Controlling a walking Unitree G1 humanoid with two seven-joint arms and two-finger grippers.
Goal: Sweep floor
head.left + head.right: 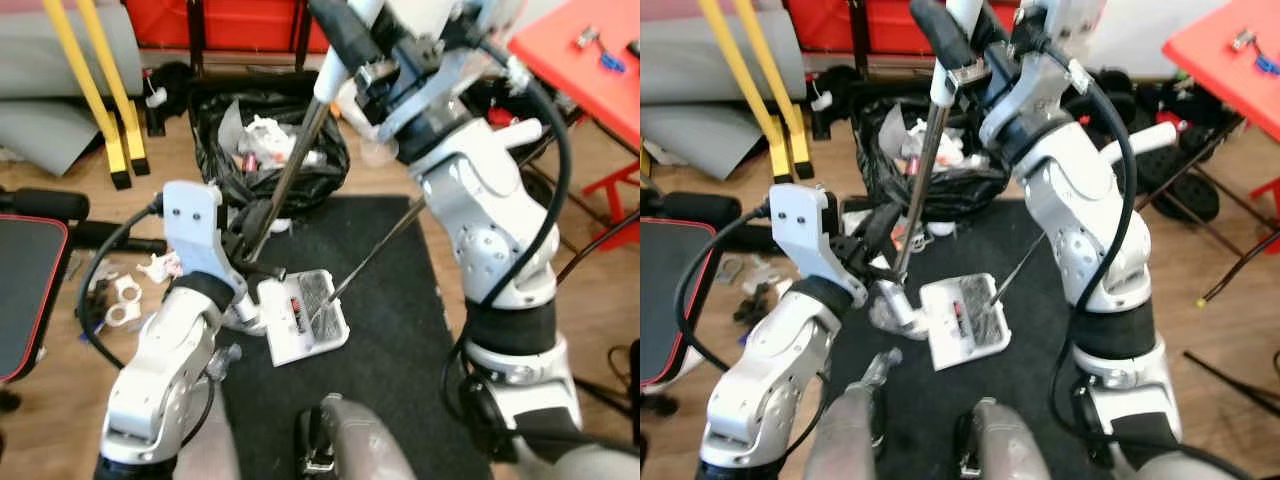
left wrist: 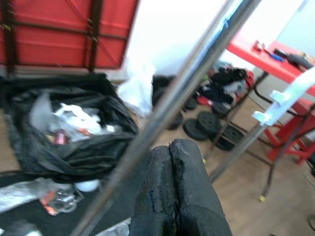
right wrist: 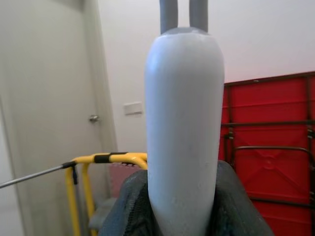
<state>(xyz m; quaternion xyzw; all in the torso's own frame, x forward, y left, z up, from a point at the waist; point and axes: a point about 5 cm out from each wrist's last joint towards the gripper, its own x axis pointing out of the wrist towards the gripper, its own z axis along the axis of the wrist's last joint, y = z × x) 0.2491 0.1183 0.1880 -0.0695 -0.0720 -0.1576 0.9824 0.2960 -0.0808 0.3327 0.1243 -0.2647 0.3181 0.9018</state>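
Right hand (image 1: 952,45) grasping broom handle (image 1: 923,160), left hand (image 1: 872,245) clenched beside it, dustpan (image 1: 965,320) on black mat (image 1: 1040,400)

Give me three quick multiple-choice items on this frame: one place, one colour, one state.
1. Where does the white dustpan lie?
A. on the black mat
B. on the red table
C. in the rubbish bag

2. What colour is the table at the robot's right?
A. yellow
B. red
C. blue

3. What is the right gripper doing?
A. hanging open
B. shut on a grey handle
C. pressing a door

Answers: 1 A, the mat lies under the dustpan; 2 B, its top is red; 3 B, the fingers clasp the handle.
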